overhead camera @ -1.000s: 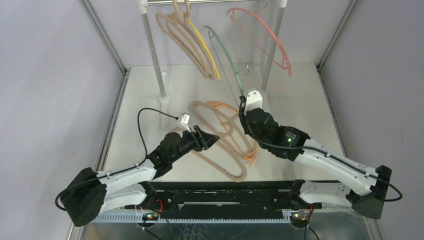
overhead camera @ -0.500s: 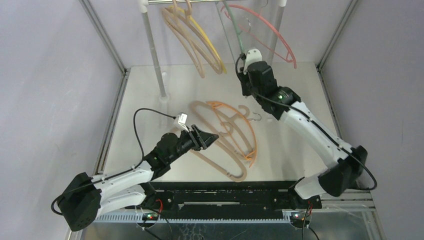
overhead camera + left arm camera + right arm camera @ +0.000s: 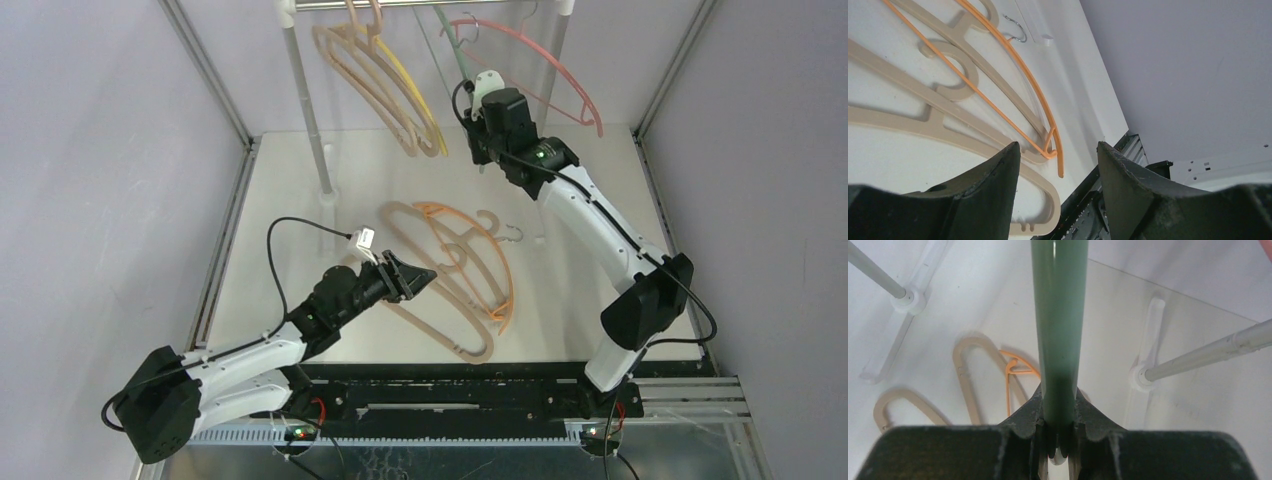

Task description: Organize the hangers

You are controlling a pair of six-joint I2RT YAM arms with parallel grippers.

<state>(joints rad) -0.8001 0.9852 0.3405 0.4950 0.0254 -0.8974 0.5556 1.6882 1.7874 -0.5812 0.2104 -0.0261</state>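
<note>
White desk's [image 3: 290,190] got thick tan plastic hangers [image 3: 955,93] and a thin orange hanger [image 3: 1039,102] lying flat, left hand [image 3: 1058,152] open just above. Right hand [image 3: 1058,440] pinches the thin green hanger [image 3: 1058,315] up by the metal rail [image 3: 410,4], guessing to hook it.

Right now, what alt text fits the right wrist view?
The right gripper is shut on a thin green plastic hanger running up the frame's middle. Below, thick beige plastic hangers and a thin orange hanger lie on the white table between grey rail posts.

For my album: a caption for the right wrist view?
Right pincer shut on green hanger, beige hanger and orange hanger lying below.
</note>
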